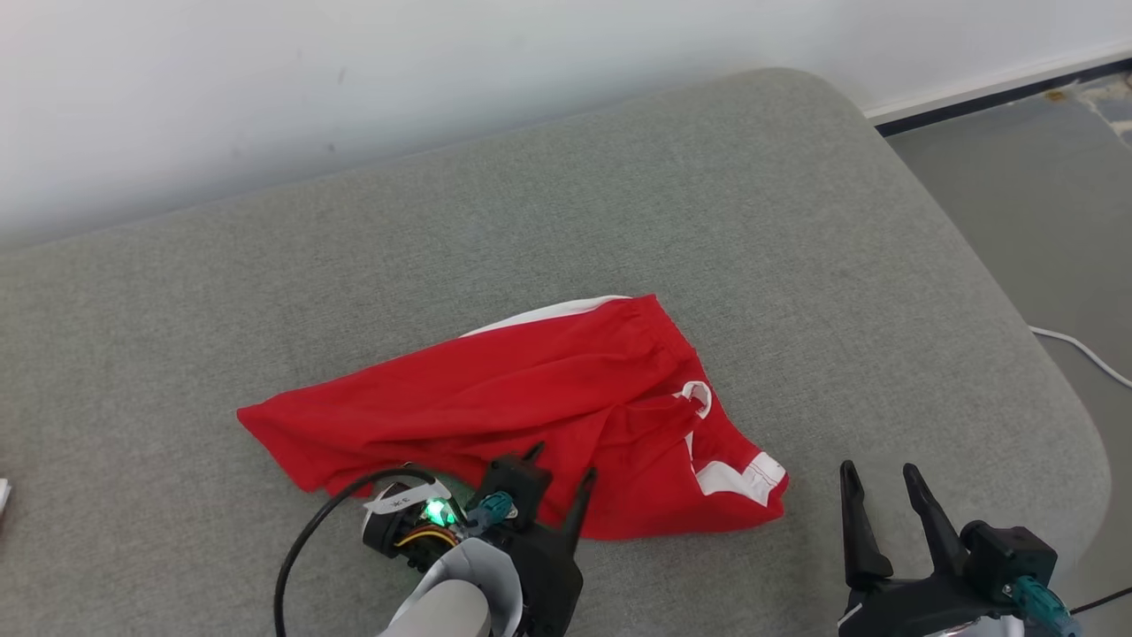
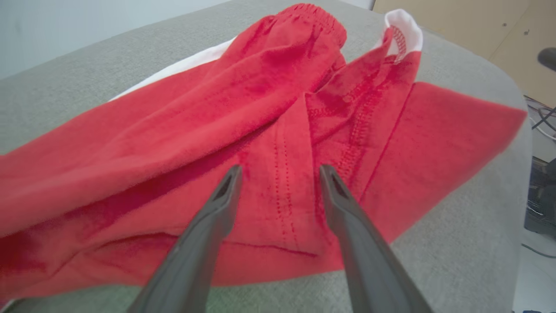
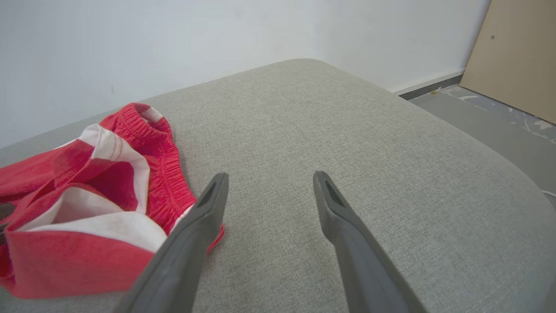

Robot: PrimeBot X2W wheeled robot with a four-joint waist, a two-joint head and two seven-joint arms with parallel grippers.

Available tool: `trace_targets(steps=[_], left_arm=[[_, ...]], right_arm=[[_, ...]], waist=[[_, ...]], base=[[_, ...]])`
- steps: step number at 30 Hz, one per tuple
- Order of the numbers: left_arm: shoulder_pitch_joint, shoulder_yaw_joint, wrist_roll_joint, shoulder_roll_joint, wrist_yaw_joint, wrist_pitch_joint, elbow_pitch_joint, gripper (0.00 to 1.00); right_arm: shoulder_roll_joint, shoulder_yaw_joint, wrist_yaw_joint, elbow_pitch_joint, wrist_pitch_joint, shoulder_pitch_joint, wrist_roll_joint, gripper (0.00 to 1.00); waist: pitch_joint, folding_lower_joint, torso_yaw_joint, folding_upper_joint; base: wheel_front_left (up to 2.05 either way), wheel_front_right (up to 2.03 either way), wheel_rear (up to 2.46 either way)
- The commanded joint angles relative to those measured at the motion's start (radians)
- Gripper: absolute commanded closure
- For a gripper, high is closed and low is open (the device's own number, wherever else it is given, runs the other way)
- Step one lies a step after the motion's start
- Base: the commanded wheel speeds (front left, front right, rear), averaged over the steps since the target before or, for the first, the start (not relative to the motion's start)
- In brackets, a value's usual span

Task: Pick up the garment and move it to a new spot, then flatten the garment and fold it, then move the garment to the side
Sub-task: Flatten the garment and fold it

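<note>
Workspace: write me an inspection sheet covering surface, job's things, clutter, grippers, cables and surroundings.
Surface: grey fabric cushion with rounded corners.
Job's things: red garment with white trim, lying crumpled near the cushion's front edge, not flattened or folded.
Clutter: small white object at the far left, cut off by the frame; cannot tell what it is.
Grippers: left gripper open, fingers straddling a seam at the garment's near edge; contact cannot be told. Right gripper open over bare cushion, to the right of the garment.
Cables: black cable looping from the left wrist; white cable on the floor.
Surroundings: white wall, grey floor, tan board.
</note>
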Motion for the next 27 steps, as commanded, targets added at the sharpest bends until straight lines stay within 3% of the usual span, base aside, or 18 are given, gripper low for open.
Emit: trace_targets(steps=[1, 2, 8, 13, 27], left_arm=[[-0.010, -0.001, 0.013, 0.000, 0.006, -0.012, 0.013, 0.96], [-0.012, -0.001, 0.010, -0.001, 0.010, -0.016, 0.023, 1.00], [-0.013, 0.005, -0.012, -0.009, 0.016, -0.049, 0.054, 1.00], [0.010, 0.070, -0.073, -0.004, 0.038, -0.115, 0.030, 1.00], [0.154, 0.237, -0.170, 0.134, 0.129, -0.154, -0.131, 1.00]], right_arm=[[0.000, 0.004, 0.003, 0.002, -0.002, -0.015, -0.002, 0.00], [0.000, 0.005, 0.003, 0.002, -0.002, -0.016, -0.002, 0.00], [0.000, 0.005, 0.003, 0.001, 0.002, -0.009, -0.009, 0.00], [0.000, -0.004, 0.003, -0.007, 0.009, 0.002, -0.018, 0.00], [0.000, -0.018, 0.003, -0.034, 0.025, 0.016, -0.020, 0.00]], waist=[[0.000, -0.0001, 0.007, -0.0001], [-0.001, -0.0001, 0.012, -0.0001], [-0.012, -0.0001, 0.042, -0.0001], [-0.022, -0.0001, 0.078, -0.0001], [-0.022, -0.0001, 0.193, -0.0001]], base=[[0.00, 0.00, 0.00], [0.00, 0.00, 0.00], [0.00, 0.00, 0.00], [0.00, 0.00, 0.00], [0.00, 0.00, 0.00]])
